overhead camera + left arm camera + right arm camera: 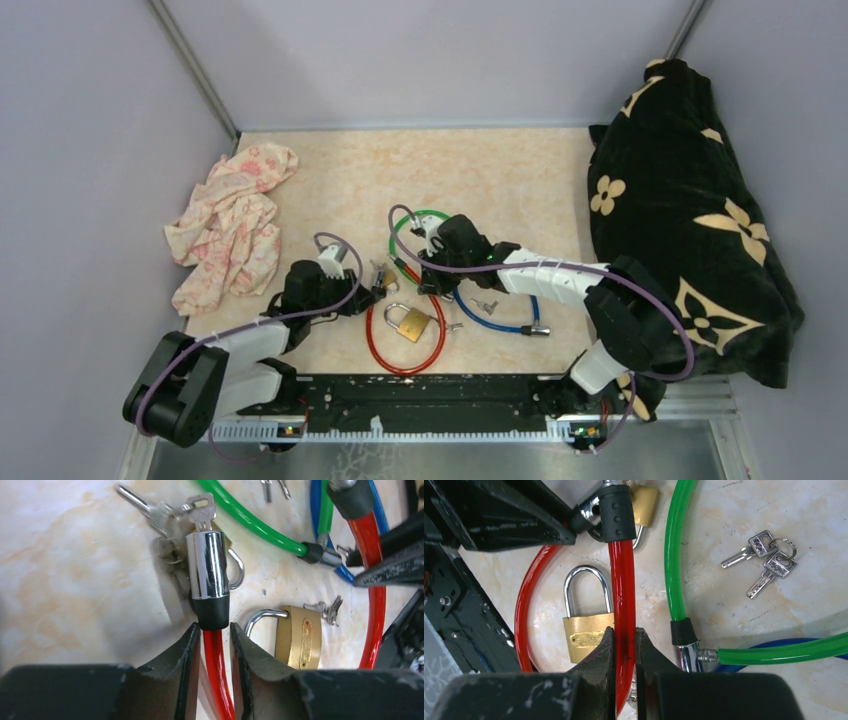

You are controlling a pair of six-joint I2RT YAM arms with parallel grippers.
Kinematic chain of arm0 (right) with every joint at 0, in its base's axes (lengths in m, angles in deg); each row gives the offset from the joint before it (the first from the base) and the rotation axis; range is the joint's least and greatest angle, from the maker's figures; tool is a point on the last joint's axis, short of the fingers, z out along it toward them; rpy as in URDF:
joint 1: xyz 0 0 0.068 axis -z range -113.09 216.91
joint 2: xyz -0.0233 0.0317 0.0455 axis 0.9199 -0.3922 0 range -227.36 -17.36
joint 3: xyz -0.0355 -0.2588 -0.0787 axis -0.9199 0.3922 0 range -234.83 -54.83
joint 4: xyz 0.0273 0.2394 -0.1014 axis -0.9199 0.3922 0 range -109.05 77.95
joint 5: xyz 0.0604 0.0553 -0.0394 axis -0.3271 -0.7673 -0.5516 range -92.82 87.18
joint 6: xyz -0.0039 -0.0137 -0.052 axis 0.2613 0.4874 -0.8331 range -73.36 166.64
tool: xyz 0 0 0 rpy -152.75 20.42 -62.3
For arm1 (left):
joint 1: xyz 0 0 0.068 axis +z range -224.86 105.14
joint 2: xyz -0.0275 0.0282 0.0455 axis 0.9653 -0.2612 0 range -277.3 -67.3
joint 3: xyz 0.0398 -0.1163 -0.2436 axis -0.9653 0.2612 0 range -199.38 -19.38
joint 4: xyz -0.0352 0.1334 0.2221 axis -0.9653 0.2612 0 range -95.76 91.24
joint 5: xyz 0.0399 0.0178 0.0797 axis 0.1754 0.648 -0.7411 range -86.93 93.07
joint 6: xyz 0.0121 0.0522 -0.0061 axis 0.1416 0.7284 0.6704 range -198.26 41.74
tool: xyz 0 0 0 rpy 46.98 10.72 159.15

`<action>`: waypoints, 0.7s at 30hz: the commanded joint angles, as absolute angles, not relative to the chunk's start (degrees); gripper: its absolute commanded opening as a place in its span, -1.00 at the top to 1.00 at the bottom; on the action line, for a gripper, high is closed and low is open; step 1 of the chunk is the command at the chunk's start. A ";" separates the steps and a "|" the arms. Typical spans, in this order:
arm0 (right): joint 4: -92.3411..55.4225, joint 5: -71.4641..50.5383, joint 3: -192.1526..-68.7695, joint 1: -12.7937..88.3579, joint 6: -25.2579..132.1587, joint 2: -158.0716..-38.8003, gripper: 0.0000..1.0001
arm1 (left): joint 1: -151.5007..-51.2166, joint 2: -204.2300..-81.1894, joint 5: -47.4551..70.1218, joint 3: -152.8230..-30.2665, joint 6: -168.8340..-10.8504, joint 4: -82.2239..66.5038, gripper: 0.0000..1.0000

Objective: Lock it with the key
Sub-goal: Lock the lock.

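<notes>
Left gripper [215,627] is closing on red cable and right gripper [625,630] clamps it (padlock [586,632] beside), well inside table [480,170] edges.

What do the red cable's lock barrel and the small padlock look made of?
Shiny cylindrical lock barrel on the red cable: chromed metal, probably steel, given mirror-like reflections. Small yellow padlock: body looks brass, with dull golden sheen; its curved shackle is bright silvery metal, likely steel.

The red cable lock [623,595] loops around the brass padlock [586,630]; its chrome head [207,565] lies nearby. A silver key [201,511] sits in it.
</notes>
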State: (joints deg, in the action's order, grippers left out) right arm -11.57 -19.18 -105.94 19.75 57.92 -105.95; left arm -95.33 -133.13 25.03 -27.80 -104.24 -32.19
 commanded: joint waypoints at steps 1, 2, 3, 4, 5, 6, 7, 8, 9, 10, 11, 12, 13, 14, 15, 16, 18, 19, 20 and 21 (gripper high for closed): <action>-18.42 -20.60 -106.31 18.74 63.98 -104.55 1.00 | -100.16 -132.78 22.63 -31.43 -97.53 -29.54 0.39; -20.87 -20.18 -105.53 18.74 64.95 -104.24 1.00 | -100.51 -133.12 21.17 -31.76 -97.69 -29.10 0.42; -22.14 -19.39 -104.88 18.73 65.92 -104.01 1.00 | -100.85 -133.40 20.53 -32.03 -97.80 -28.68 0.47; -23.13 -18.82 -104.42 18.81 66.75 -103.74 1.00 | -101.30 -133.52 20.23 -32.22 -97.59 -28.49 0.52; -24.04 -18.52 -103.99 18.83 67.32 -103.54 1.00 | -102.05 -133.54 19.89 -32.46 -97.15 -28.25 0.59; -25.19 -18.40 -103.61 18.83 67.91 -103.29 1.00 | -103.03 -133.68 19.68 -32.67 -96.43 -28.19 0.65; -26.46 -18.49 -103.15 18.79 68.39 -102.96 1.00 | -103.91 -133.95 19.97 -32.68 -95.78 -28.58 0.70; -27.73 -19.08 -102.61 18.83 68.57 -102.70 1.00 | -104.51 -134.31 20.52 -32.42 -95.31 -29.47 0.79; -28.24 -19.90 -102.46 18.83 68.26 -102.87 1.00 | -104.68 -134.51 21.28 -31.94 -95.16 -31.42 0.94; -27.49 -20.48 -102.76 18.83 67.55 -103.25 1.00 | -104.73 -134.64 21.73 -31.46 -95.26 -32.21 1.00; -24.65 -20.75 -103.76 18.85 66.53 -103.71 1.00 | -104.68 -134.42 21.53 -31.31 -95.57 -33.00 1.00; -22.19 -21.10 -104.38 18.91 65.44 -104.10 1.00 | -104.60 -133.87 20.97 -31.25 -95.54 -33.26 1.00; -20.53 -21.53 -104.70 18.92 64.83 -104.22 1.00 | -104.58 -133.14 20.28 -31.33 -95.05 -33.65 1.00; -19.35 -21.99 -104.59 18.96 64.49 -104.09 1.00 | -104.61 -132.34 19.32 -31.33 -94.05 -34.29 1.00; -18.29 -22.31 -104.27 19.00 64.47 -103.60 1.00 | -104.64 -131.49 18.06 -31.26 -92.79 -35.29 1.00; -17.01 -22.67 -103.78 19.01 64.40 -103.06 1.00 | -104.63 -130.92 16.46 -31.20 -90.74 -36.55 1.00; -15.32 -23.11 -103.01 19.00 64.40 -101.77 1.00 | -104.60 -130.44 12.80 -31.05 -86.35 -39.15 1.00; -14.60 -23.65 -102.69 18.94 64.47 -101.36 1.00 | -104.49 -130.41 11.93 -30.91 -85.45 -40.79 1.00; -14.22 -24.31 -102.46 18.90 64.71 -101.16 1.00 | -104.50 -130.79 13.09 -30.96 -84.13 -41.91 1.00; -14.45 -25.02 -102.18 18.90 65.14 -101.35 1.00 | -104.72 -131.25 14.77 -31.16 -83.05 -42.39 1.00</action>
State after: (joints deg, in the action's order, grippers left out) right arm -14.54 -20.08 -102.07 19.71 64.81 -105.10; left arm -104.11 -131.57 15.48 -30.91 -90.05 -33.79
